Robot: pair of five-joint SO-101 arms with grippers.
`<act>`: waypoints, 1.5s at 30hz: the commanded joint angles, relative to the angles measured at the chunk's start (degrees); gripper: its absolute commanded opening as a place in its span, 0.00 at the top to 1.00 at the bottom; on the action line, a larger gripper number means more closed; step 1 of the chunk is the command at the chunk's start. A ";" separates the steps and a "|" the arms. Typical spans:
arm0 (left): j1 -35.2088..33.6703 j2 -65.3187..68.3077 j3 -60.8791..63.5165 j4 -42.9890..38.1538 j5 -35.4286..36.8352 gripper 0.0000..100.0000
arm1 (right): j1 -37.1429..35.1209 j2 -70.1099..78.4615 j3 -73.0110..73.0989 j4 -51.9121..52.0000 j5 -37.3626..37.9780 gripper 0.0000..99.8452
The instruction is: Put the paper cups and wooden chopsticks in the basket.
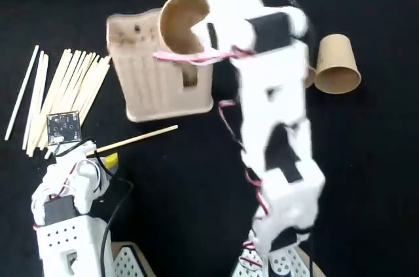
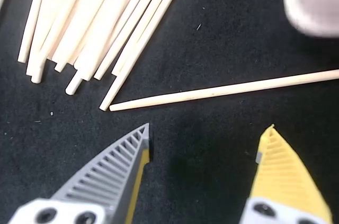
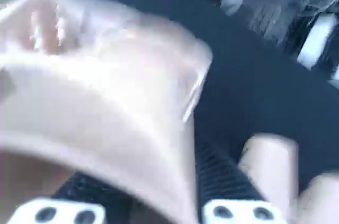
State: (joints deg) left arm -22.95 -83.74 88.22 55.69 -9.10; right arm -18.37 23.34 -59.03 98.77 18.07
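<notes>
Your right gripper (image 1: 201, 29) is opening at the rim of a paper cup (image 1: 182, 23), and the cup is with the mouth upward at the far corner of the basket (image 1: 154, 87), on the side toward the right arm. From the high view I cannot tell whether the cup is already inside the wall or only above it. So take the rim again, bring the cup a little more toward the middle of the basket and lower it until the bottom is below the rim. If you release it at the corner, I think it may catch on the wall and tip out onto the table. Open the fingers slowly and then lift straight up, so that the finger inside the cup does not pull it out with you.

The second paper cup (image 1: 337, 64) lies on its side, well apart from the basket on the right. It will be easier to take it by the open rim.

Your left gripper (image 2: 209, 126) is wide open and hangs low over the black table, just beside a single chopstick (image 2: 222, 90) that lies apart from the heap of chopsticks (image 2: 90, 17). This chopstick is thin and flat on the table, so place one finger on each side of it, near its middle, and press down before you close; otherwise I expect that it rolls away. Wait with the carry until the right arm is clear of the basket
</notes>
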 commanded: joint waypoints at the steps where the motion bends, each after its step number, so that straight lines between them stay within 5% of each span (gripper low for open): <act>1: 0.31 -0.26 -0.22 -0.97 -0.26 0.69 | -0.26 -0.13 -1.63 -1.14 0.79 0.70; 9: 0.31 -0.26 -0.22 -0.97 -0.26 0.69 | -0.62 -1.36 -6.73 2.20 4.48 0.67; 20: 0.22 -0.26 -0.22 -0.97 -0.26 0.69 | 1.05 -1.54 -5.23 2.11 7.82 0.83; 37: 0.13 -0.26 -1.54 -1.14 -0.18 0.69 | 19.96 -2.15 -2.07 2.46 6.77 0.85; 40: -0.92 0.44 -8.48 -0.62 1.05 0.69 | 23.21 -5.76 4.53 2.46 6.07 0.99; 45: -0.13 10.81 -31.96 5.01 6.24 0.68 | 26.99 -14.64 20.70 2.02 7.82 0.96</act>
State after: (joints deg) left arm -23.65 -81.01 76.97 57.63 -5.58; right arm 6.24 15.69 -45.85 99.30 24.66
